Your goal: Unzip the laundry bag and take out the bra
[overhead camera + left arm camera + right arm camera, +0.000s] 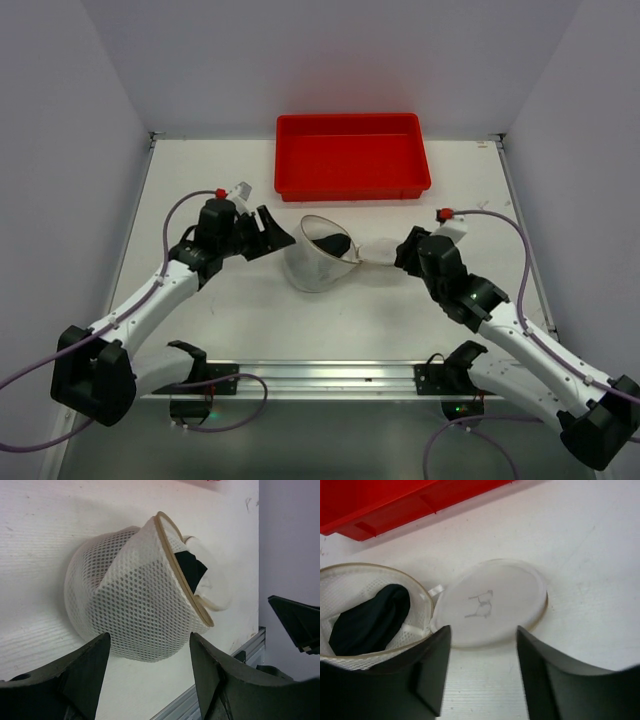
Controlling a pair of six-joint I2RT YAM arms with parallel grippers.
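The laundry bag lay on its side in the middle of the counter, just in front of the red tray. It was unzipped, with its round lid still dropping open to the right of the mouth. The bra sat bunched just inside the rim. The left jaws stood apart beside the domed back, touching nothing. The right jaws stood apart above the lid, empty. To pull the bra out well, the right jaws would probably need to reach past the tan zip edge and pinch a thick fold, while the left braced the dome against sliding. The honeycomb mesh looked light and springy, the lid smooth and translucent, and the black fabric limp and likely to snag.
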